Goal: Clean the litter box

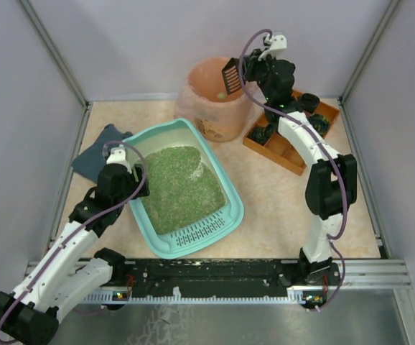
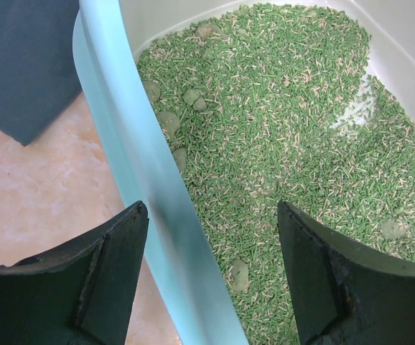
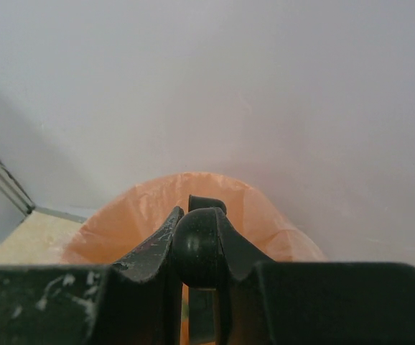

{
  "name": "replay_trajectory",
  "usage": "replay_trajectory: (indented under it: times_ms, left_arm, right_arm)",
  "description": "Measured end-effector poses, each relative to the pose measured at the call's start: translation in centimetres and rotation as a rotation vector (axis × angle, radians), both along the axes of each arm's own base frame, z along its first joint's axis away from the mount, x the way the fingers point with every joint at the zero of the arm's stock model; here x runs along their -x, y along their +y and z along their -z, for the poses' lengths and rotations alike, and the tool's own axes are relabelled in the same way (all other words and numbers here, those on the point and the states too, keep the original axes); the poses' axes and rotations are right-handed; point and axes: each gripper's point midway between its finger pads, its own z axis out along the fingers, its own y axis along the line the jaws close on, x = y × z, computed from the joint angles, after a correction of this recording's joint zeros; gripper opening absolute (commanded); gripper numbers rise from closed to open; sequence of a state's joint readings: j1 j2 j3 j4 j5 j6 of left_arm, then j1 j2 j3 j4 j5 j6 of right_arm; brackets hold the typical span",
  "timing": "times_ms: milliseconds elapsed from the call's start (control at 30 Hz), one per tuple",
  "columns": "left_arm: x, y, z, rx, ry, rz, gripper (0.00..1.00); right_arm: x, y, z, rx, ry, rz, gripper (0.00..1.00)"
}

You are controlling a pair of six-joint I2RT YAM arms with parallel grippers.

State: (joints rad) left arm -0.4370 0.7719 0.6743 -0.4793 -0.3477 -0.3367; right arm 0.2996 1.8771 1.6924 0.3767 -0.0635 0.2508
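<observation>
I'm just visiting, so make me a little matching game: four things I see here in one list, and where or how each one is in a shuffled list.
Things:
1. litter box
2. round bin
3. dark cloth
4. scoop

Descriptions:
a. raised over the bin
b. lined in peach
c. holds green litter
d. lying flat at the far left

Pairs: 1-c, 2-b, 3-d, 4-a

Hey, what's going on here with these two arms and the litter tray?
The robot is in the middle of cleaning the litter box. The right gripper is shut on the handle of a black slotted scoop and holds it up over the peach-lined bin at the back. The left gripper is open and straddles the box's left rim, one finger outside and one over the green litter.
</observation>
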Motion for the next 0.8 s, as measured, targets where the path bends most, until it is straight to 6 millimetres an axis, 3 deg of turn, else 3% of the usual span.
replay_trajectory:
  times_ms: [233,500,633,800]
  left_arm:
    - [0.0,-0.1,0.2,-0.002,0.007,0.002,0.78]
    - [-0.1,0.1,0.5,-0.011,0.019,-0.006,0.78]
    - [0.1,0.4,1.0,-0.026,0.039,-0.020,0.78]
    - [0.2,0.6,1.2,-0.035,0.048,-0.029,0.75]
  right_arm:
    - [0.9,2.4,-0.4,0.208,-0.097,-0.023,0.00]
    - [2.0,3.3,-2.1,0.257,-0.159,-0.026,0.00]
    - [3.9,3.0,-5.4,0.240,-0.215,-0.018,0.00]
    - [10.2,2.9,-12.3,0.172,-0.350,-0.027,0.00]
